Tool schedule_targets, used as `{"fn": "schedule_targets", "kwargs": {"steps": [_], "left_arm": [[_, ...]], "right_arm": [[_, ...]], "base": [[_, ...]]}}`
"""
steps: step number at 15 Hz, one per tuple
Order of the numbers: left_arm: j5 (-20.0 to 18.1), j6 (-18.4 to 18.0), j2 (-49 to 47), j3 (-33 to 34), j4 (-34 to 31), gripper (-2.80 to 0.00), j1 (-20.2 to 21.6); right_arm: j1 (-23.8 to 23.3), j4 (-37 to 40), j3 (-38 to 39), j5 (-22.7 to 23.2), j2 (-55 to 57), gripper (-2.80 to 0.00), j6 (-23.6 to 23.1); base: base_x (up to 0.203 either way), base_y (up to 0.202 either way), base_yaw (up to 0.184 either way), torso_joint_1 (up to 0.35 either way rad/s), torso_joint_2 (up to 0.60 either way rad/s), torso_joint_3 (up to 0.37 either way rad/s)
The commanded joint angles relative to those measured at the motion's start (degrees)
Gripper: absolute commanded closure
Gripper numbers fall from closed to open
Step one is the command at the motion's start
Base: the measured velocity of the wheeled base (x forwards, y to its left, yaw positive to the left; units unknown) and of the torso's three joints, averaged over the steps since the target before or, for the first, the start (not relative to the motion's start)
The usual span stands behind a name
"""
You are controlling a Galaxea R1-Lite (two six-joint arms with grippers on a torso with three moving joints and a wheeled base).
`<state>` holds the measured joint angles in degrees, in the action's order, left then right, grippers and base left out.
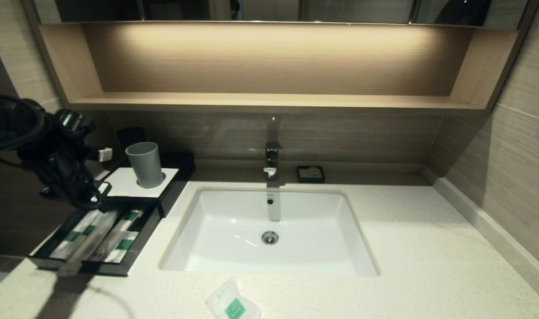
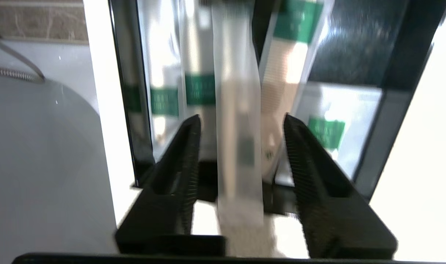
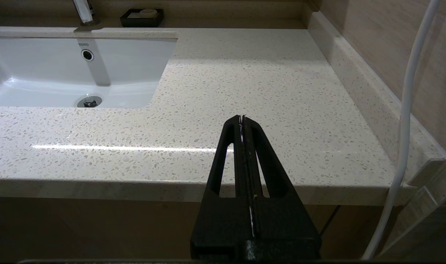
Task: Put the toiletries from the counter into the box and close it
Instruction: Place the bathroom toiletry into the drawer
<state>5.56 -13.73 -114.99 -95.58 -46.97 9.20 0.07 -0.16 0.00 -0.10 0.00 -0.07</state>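
Cream counter (image 1: pixel 407 248): a light, limp, slippery sachet (image 1: pixel 232 305) lies near; its edge should be pinched. Left gripper (image 2: pixel 241 146) is partly open over the box (image 1: pixel 92 235), nothing gripped; right gripper (image 3: pixel 242 123) is pressed closed, empty.

Sticks (image 1: pixel 96 235) in box drawer (image 1: pixel 132 261); sachet (image 1: pixel 232 305) before sink (image 1: pixel 185 221)

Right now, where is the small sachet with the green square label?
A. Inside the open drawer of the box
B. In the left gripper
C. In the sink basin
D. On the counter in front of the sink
D: the sachet lies on the counter at its near edge, in front of the sink, apart from the box drawer and the open left gripper.
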Motion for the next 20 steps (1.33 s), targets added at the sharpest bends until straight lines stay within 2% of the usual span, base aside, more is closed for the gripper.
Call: {"fn": "schedule_targets", "kwargs": {"steps": [1,8,12,20], "left_arm": [[0.06,0.1,5.37,4.48,-0.12,0.0,0.02],[0.84,0.2,4.46,8.6,-0.27,0.0,0.42],[2.69,0.19,4.22,11.15,-0.23,0.0,1.54],[2.7,-0.07,2.49,13.3,-0.31,0.0,1.78]], "right_arm": [[0.01,-0.02,0.09,0.01,-0.09,0.0,-0.01],[0.01,-0.02,0.09,0.01,-0.09,0.0,-0.01],[0.01,-0.02,0.09,0.01,-0.09,0.0,0.02],[0.01,-0.02,0.09,0.01,-0.09,0.0,-0.01]], "base": [[0.0,0.0,0.0,0.0,0.0,0.0],[0.0,0.0,0.0,0.0,0.0,0.0],[0.0,0.0,0.0,0.0,0.0,0.0],[0.0,0.0,0.0,0.0,0.0,0.0]]}}
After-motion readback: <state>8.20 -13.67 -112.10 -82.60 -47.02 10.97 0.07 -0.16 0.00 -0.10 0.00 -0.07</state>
